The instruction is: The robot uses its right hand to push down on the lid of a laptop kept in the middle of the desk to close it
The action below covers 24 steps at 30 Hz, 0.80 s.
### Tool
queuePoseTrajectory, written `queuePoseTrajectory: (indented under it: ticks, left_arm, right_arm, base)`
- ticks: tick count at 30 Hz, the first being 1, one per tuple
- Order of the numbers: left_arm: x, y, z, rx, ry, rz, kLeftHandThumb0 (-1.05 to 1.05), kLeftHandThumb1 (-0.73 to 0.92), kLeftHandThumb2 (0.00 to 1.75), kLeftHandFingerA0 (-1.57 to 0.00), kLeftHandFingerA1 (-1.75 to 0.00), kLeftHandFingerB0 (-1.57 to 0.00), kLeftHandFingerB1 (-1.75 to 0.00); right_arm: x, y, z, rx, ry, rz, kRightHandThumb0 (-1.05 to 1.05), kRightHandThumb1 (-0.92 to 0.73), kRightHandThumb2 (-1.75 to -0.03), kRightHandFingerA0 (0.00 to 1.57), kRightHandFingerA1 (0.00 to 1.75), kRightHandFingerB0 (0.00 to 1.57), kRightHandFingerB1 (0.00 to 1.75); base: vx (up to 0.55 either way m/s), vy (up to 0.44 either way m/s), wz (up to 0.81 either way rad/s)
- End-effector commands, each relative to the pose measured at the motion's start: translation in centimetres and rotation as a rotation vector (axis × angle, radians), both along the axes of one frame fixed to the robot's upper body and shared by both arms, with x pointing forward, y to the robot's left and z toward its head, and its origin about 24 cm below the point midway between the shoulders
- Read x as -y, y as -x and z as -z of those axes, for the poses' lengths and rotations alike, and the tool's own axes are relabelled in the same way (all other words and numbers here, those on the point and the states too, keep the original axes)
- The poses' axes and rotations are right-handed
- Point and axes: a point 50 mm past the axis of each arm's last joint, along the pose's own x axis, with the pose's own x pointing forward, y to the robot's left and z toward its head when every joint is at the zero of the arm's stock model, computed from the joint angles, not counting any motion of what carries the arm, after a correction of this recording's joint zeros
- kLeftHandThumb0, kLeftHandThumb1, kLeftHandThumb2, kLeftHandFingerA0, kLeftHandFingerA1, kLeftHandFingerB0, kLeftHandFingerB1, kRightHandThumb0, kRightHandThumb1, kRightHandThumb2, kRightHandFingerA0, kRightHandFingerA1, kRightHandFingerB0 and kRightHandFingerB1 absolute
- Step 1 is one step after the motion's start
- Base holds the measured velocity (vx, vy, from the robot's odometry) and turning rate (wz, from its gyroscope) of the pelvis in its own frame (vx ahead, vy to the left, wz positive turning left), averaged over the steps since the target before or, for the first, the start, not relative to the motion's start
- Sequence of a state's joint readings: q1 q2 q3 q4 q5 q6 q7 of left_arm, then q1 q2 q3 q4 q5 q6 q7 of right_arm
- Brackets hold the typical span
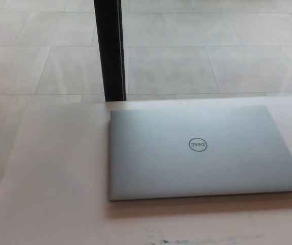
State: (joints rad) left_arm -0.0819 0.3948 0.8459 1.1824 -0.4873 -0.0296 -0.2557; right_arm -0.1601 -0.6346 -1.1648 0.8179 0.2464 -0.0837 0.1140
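Laptop [202,153] lies flat on the surface [59,173], lid fully down, silver-grey shell facing up. Round logo [198,145] sits near the middle of the lid. Laptop is right of centre in the head view; its right front corner comes close to the picture's right edge. Its back edge runs just short of the surface's far edge. A thin shadow lies along the laptop's front edge.

Surface is pale, off-white with a pinkish cast, matte. Bare stretch to the left of the laptop. Faint greenish smudges [161,240] on the surface at the bottom edge of the picture, below the laptop's front; too blurred to tell what they are.

Beyond the surface: floor [212,51] of large light-grey tiles with thin grout lines, some soft glare. A black vertical post [110,48] rises from behind the surface's far edge, directly behind the laptop's back left corner, and runs out of the top of the picture. Dark patch at the bottom left corner, off the surface's edge; can't tell what.

Neither hand shows, left or right, so finger state can't be told.
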Motion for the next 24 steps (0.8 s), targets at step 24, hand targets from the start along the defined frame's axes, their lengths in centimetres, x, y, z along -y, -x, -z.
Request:
queuePoseTrajectory:
  ticks: [24]
  left_arm:
    - [-1.6,-2.2,-2.3,0.028,-0.067,-0.012,-1.05,0.61,1.3,-0.23,-0.96,-0.28,-1.25]
  right_arm:
    - [-3.1,2.0,8.2,0.271,-0.43,0.252,-0.95,-0.92,-0.75,0.61,1.53,0.18,1.1]
  base:
    - [0.0,0.0,0.0]
